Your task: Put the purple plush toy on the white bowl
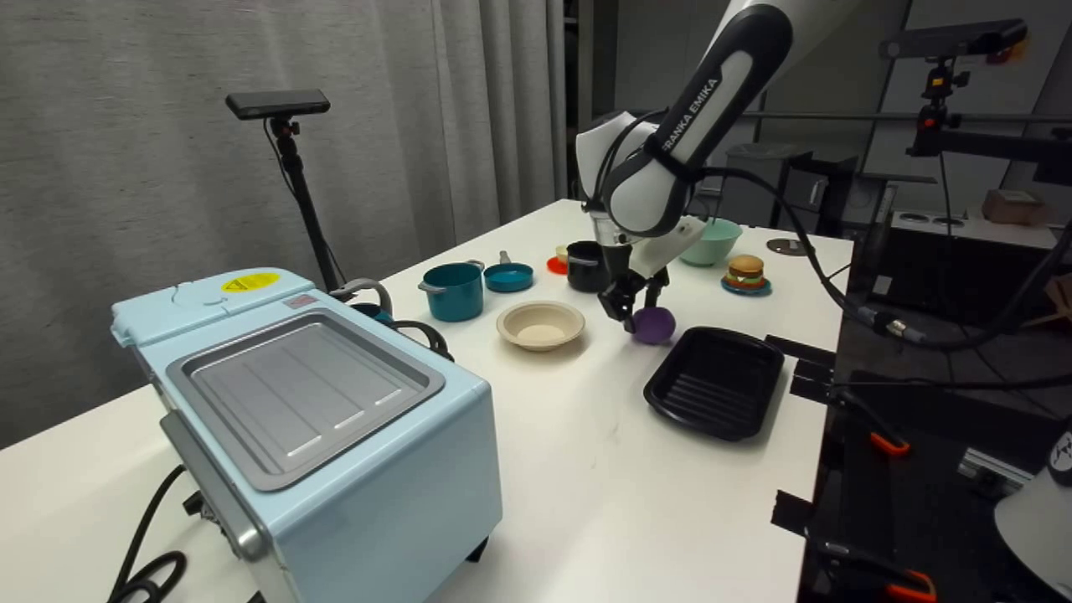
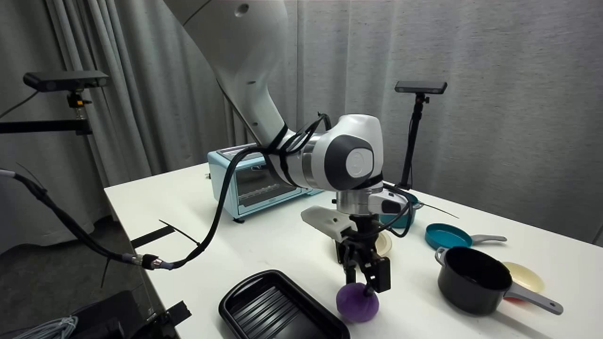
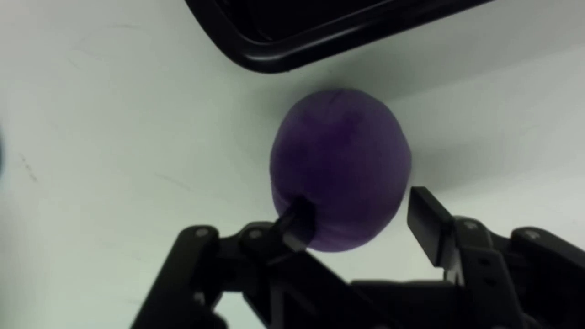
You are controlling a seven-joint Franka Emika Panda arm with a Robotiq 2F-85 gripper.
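The purple plush toy [image 1: 653, 325] is a round dark-purple lump on the white table, beside the black tray. It also shows in an exterior view [image 2: 357, 303] and fills the middle of the wrist view [image 3: 340, 160]. My gripper [image 3: 363, 212] is open over it. In the wrist view the left finger presses a dent into the toy. The right finger is apart from it, with a gap between. The gripper also shows low over the toy in both exterior views [image 1: 643, 308] [image 2: 361, 284]. The cream-white bowl [image 1: 541, 333] stands empty nearby; the arm partly hides it in an exterior view [image 2: 384, 243].
A black ridged tray [image 1: 716, 381] lies close to the toy. A teal pot [image 1: 453, 293], a teal pan [image 1: 508, 277], a black pot [image 2: 473, 282], a light-green bowl [image 1: 712, 243] and a toy burger [image 1: 744, 273] stand around. A light-blue toaster oven [image 1: 402, 469] is on the table.
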